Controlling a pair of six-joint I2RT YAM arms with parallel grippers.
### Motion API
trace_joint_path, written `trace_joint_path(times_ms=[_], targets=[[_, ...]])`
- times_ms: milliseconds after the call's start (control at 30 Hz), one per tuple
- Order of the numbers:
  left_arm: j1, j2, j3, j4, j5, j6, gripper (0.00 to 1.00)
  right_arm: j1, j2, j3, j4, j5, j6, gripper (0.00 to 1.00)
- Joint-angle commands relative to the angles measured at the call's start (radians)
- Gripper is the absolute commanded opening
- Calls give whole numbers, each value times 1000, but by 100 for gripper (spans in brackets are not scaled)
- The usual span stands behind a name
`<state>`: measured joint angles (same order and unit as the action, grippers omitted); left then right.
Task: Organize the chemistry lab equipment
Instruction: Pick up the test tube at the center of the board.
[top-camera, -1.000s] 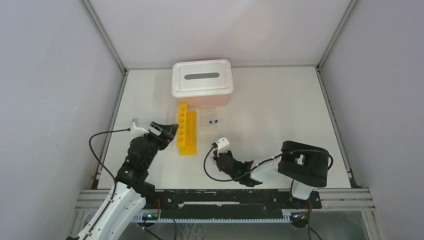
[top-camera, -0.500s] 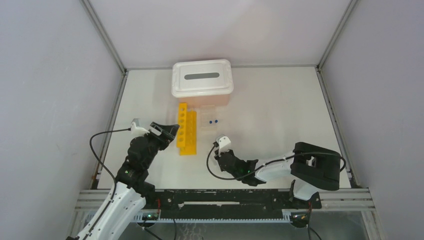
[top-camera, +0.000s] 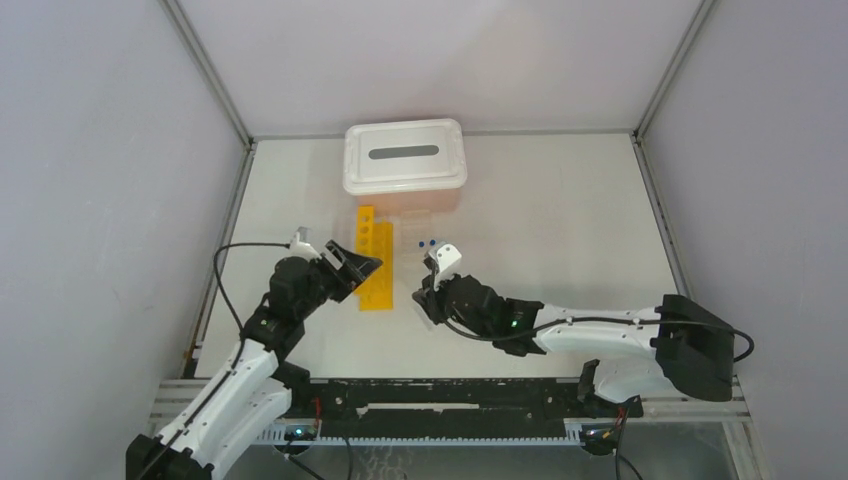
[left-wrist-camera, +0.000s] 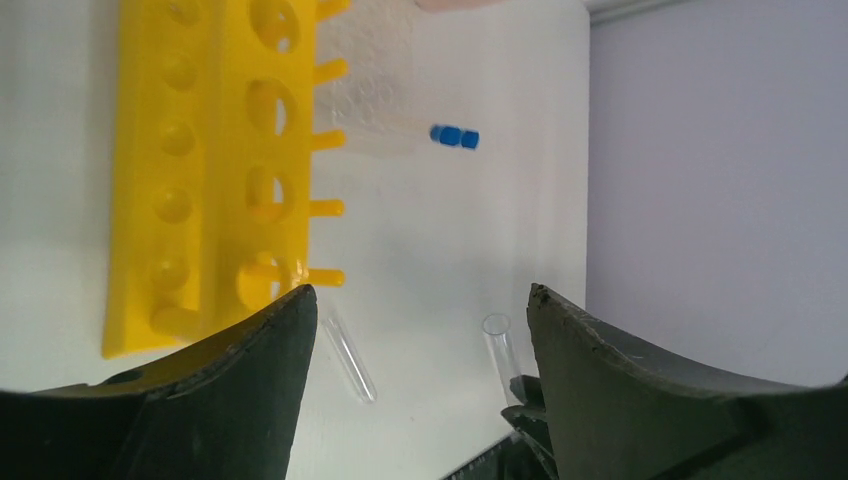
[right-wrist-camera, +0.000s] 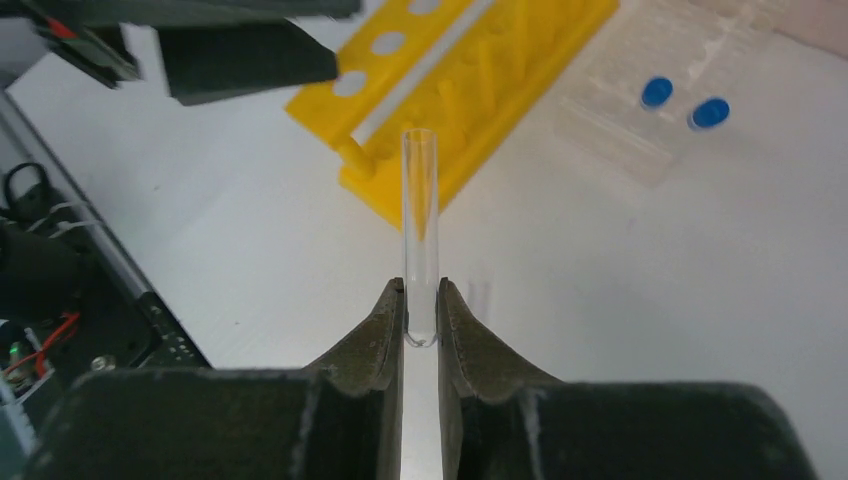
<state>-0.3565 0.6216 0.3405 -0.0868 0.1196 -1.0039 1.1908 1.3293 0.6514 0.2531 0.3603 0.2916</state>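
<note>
Closing in: right jaws, clenched on tube (right-wrist-camera: 419, 210), just swung up beside rack (top-camera: 374, 266); left jaws hang released at its near end, so slotting likely next.

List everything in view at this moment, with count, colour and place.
bin: one, pink, white slotted lid, far centre
yellow rack: one, yellow, before the bin
gridded rack: one, clear, right of the yellow rack
capped tubes: two, blue caps, at the gridded rack
loose test tube: one, clear, lying near the yellow rack's end
held test tube: one, clear, upright
table: one, white
left claw: black, open
right claw: black, gripping the held test tube
</note>
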Motion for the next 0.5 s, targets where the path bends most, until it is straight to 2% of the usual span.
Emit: trace_joint_path(times_ms=[0, 467], targets=[[7, 65, 118, 73, 190, 8, 80, -26, -53, 72, -64, -123, -75, 6], [6, 78, 105, 148, 294, -52, 78, -91, -57, 148, -121, -269, -116, 5]])
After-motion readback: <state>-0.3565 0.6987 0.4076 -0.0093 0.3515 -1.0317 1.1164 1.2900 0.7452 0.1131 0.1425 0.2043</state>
